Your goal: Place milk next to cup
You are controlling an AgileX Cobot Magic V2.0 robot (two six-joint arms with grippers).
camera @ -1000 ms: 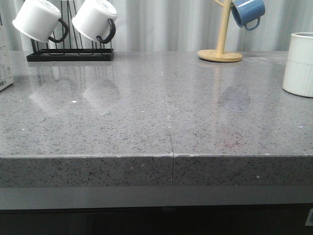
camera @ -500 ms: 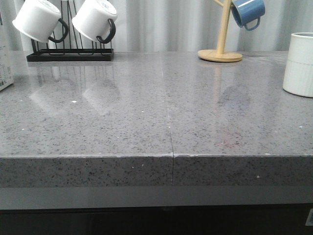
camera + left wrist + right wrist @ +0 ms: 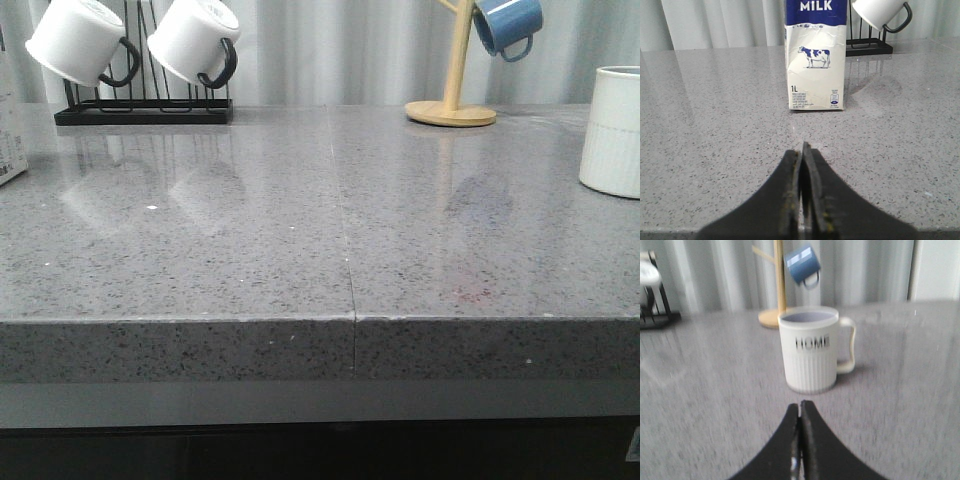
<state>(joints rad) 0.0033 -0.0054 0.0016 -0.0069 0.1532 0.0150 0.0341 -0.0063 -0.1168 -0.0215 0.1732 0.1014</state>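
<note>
Mostly, the milk [image 3: 10, 125] is cut off in the front view: only a sliver is seen at the far left edge of the table [image 3: 330, 240]. In the left wrist view the carton [image 3: 815, 55] is shown upright on the counter, its top cropped by the frame, cow picture and "1L" legible, smaller print too tiny to read. The cup [image 3: 611, 130] is clipped by the right edge in the front view, well apart from the milk. In the right wrist view the mug [image 3: 812, 347] is blurred but "HOME" is readable; its inside looks greyish, contents cannot be told. The left gripper [image 3: 803, 150] is seen with tips pressed together, nothing pinched, short of the carton. The right gripper [image 3: 800, 407] is likewise pressed together, just before the cup. Neither gripper is seen in the front view. A blue mug [image 3: 508, 25] is hung on a wooden stand [image 3: 455, 80]; two white mugs [image 3: 135, 40] are hung on a black rack [image 3: 145, 110], tops cropped.
</note>
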